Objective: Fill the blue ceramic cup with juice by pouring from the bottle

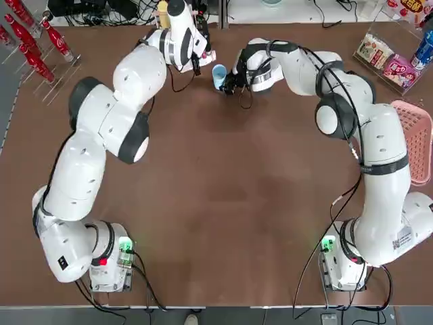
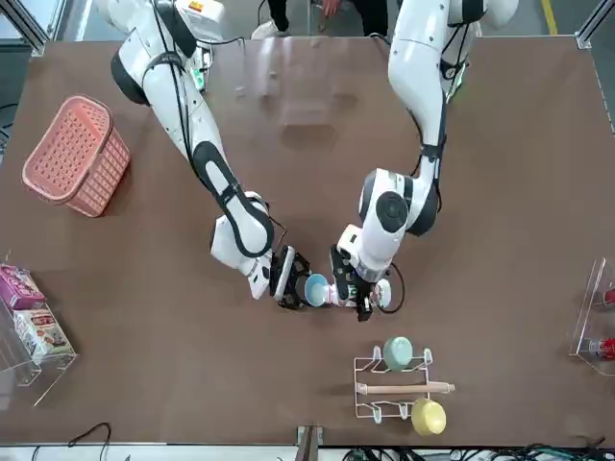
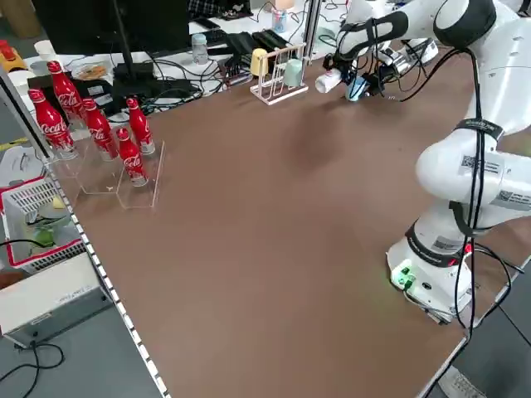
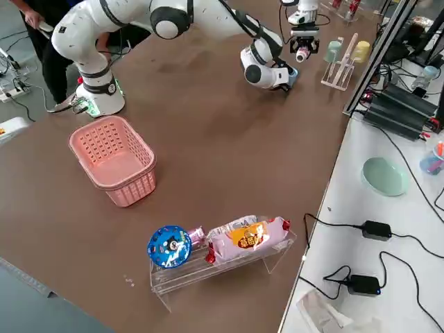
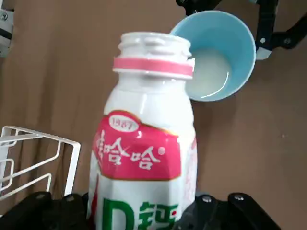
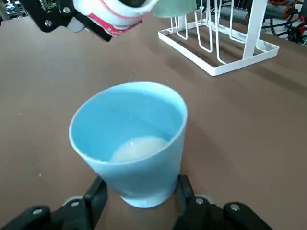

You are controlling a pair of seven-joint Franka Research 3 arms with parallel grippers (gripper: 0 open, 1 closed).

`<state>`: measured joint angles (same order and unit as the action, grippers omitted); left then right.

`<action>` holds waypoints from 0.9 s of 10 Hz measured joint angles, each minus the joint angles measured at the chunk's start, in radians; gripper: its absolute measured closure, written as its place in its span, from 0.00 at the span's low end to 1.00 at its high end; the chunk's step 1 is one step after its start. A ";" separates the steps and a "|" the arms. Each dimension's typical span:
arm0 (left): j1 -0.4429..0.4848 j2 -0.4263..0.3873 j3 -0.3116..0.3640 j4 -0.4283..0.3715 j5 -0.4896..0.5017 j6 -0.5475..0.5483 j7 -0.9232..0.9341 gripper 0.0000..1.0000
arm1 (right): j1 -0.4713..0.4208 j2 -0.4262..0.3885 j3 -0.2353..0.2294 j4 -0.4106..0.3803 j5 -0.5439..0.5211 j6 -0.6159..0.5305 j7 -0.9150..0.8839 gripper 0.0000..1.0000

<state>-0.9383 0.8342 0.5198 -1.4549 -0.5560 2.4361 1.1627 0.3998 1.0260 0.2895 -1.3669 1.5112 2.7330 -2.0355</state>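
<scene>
The bottle (image 5: 144, 143), white with a red-and-pink label and no cap, is tipped over with its open mouth just short of the rim of the blue ceramic cup (image 5: 220, 62). My left gripper (image 1: 199, 54) is shut on the bottle's body at the far middle of the table. The cup (image 6: 129, 143) holds a little whitish liquid at its bottom. My right gripper (image 6: 139, 196) is shut on the cup's base, one finger on each side. In the top view the cup (image 1: 218, 73) sits between the two grippers, the right gripper (image 1: 228, 81) just right of it.
A white wire rack (image 2: 399, 389) with a mint-green cup and a yellow cup stands at the far edge close behind the grippers. Red bottles (image 1: 34, 47) stand at the far left. A pink basket (image 1: 416, 139) and a clear snack holder (image 1: 389, 57) sit at the right.
</scene>
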 joint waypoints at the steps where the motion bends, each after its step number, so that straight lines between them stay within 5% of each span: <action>1: -0.006 0.004 0.001 0.002 0.002 0.000 -0.006 0.58 | 0.000 0.000 0.000 0.000 0.000 0.000 0.000 0.32; 9: -0.056 0.025 0.051 0.006 0.057 0.000 -0.047 0.58 | 0.000 0.000 0.000 0.000 0.001 0.002 0.000 0.32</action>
<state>-0.9944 0.8587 0.5706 -1.4489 -0.4985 2.4361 1.1161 0.3998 1.0260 0.2891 -1.3669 1.5126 2.7350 -2.0355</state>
